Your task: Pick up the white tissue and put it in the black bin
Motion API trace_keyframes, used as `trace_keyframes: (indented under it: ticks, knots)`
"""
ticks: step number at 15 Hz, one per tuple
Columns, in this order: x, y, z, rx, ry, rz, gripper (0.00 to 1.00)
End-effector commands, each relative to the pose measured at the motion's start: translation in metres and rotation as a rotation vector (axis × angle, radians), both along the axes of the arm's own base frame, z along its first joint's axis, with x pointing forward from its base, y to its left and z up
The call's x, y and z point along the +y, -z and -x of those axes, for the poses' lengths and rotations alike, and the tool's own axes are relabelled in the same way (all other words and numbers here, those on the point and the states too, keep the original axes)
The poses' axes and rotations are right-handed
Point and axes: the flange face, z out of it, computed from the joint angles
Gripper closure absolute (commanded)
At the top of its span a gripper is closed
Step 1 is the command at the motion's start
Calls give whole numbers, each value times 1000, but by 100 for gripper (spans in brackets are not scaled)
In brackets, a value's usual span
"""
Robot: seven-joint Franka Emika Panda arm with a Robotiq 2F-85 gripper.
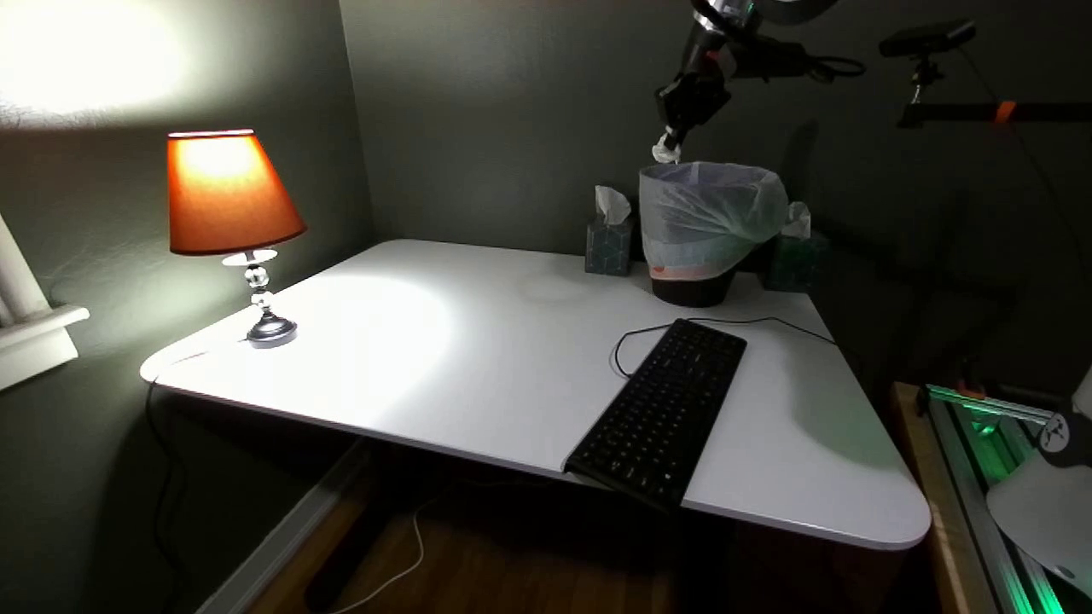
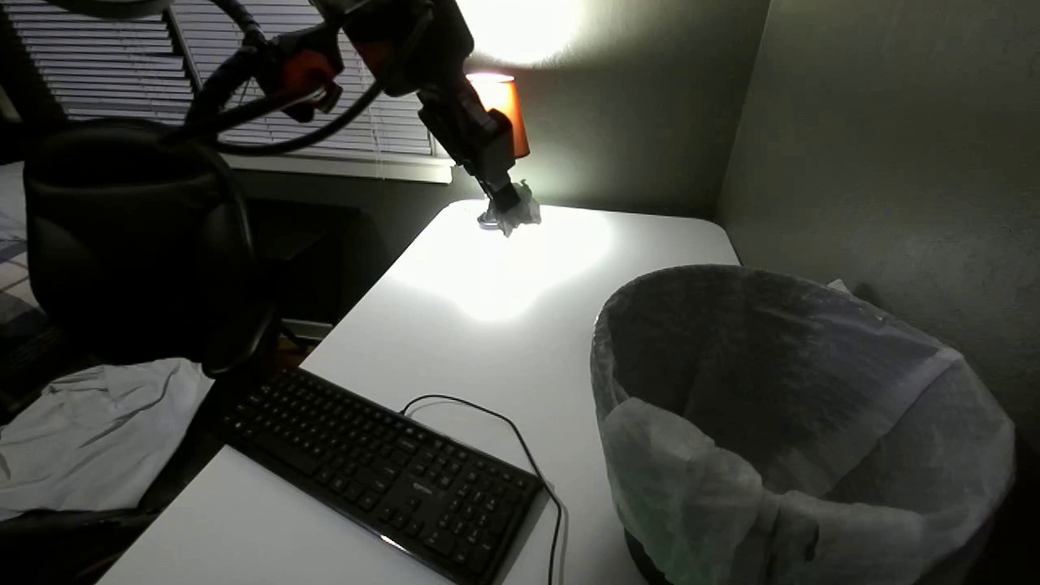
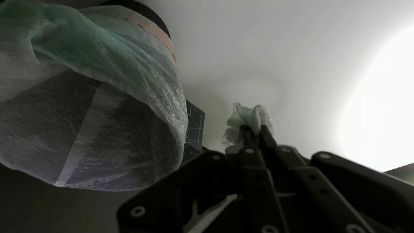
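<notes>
- White tissue [image 3: 254,115]: right of centre in the wrist view, above the surface [image 3: 307,77].
- Jaws: clamped on the tissue.
- Black bin [image 3: 152,66]: left of that frame; 2 tissue boxes [image 1: 607,250] flank it in an exterior view.

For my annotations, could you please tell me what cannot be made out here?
Crumpled white tissue: gripped part hidden by the black two-fingered hand, wrist view.
Round black plastic-lined bin: inside bottom hidden by its near wall, in an exterior view.
Long black keyboard: key letters unreadably small, both exterior views.

Dim overall, with harsh lamp [image 1: 229,200] glare on wall [image 1: 281,94] and tabletop [image 1: 495,341]
</notes>
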Motion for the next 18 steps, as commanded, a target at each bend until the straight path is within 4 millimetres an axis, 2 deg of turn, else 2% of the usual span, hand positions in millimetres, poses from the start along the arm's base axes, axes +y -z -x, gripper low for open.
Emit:
trace_keyframes:
  ticks: [1, 2, 4, 13, 17, 18]
  knots:
    - [0, 0, 0, 0, 0, -2, 93]
    - [0, 0, 0, 1, 0, -3, 98]
    - [-8, -2, -3, -8, 17, -7, 98]
    - [-87, -40, 15, -105, 231, 3, 98]
    - [-114, -52, 17, -146, 311, -17, 98]
    - [-120, -53, 17, -160, 329, -8, 83]
